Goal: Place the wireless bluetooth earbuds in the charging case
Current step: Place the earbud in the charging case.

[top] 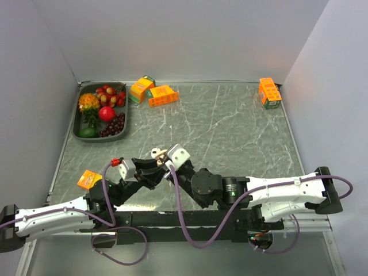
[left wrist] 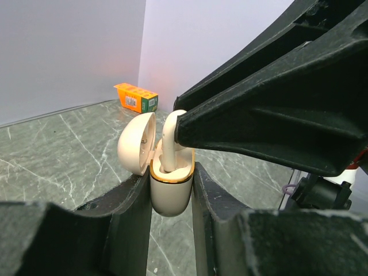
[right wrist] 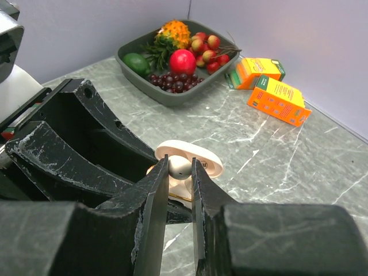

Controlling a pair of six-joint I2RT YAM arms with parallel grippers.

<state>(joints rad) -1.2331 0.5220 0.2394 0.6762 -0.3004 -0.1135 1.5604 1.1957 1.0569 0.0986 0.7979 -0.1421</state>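
clamping the charging case [left wrist: 170, 198] by its body in my left gripper [left wrist: 171, 181], lid open. my right gripper [right wrist: 180, 175] pinches one earbud [left wrist: 168, 141] at its head, stem down in the case socket. it looks tiny, light and slick, so i'd squeeze gently.

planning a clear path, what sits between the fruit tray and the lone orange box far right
Top view: two orange boxes beside the tray; then bare table up to the lone box.

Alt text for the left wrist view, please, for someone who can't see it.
The left claw clamps an open cream charging case upright while the right claw holds a white earbud partly in its socket. An orange box lies in the background.
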